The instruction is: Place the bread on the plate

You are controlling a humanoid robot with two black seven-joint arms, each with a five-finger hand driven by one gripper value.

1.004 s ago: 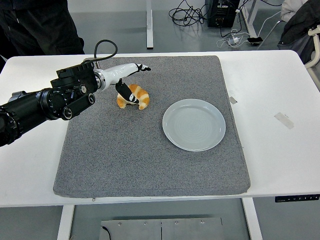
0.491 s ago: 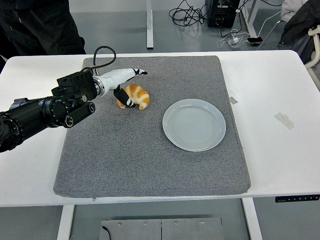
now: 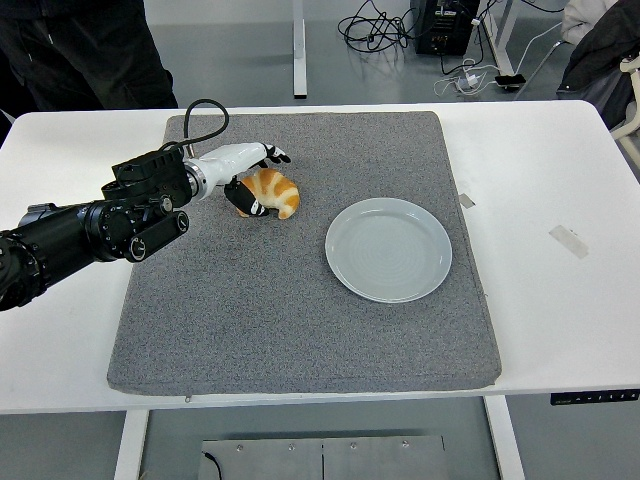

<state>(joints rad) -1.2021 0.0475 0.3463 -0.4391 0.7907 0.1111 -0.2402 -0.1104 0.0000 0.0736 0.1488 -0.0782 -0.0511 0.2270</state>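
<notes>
One plate, pale blue-grey and with nothing in it, sits on the grey mat nearer the table's front edge than anything else in play; it is the landmark here. Left of the plate and a bit farther back, the bread, a golden croissant-like roll, lies on the mat, near the plate but not touching it. Left hand is at the bread's far-left side: over the last second the fingers have pulled in from a stretched-out reach beyond the roll to a slight curl still beyond its far side, thumb low against its near-left end. Looks like it is closing on the bread, though contact is hard to confirm from this angle, so a firm clamp can't be called yet. Bread has barely shifted and sits flat on the mat, so likely grasp phase, lift and carry right toward the plate not begun. Right hand is out of view. Farther back from the plate, past the table's far edge, a person in dark clothing stands at top left, cables on the floor.
</notes>
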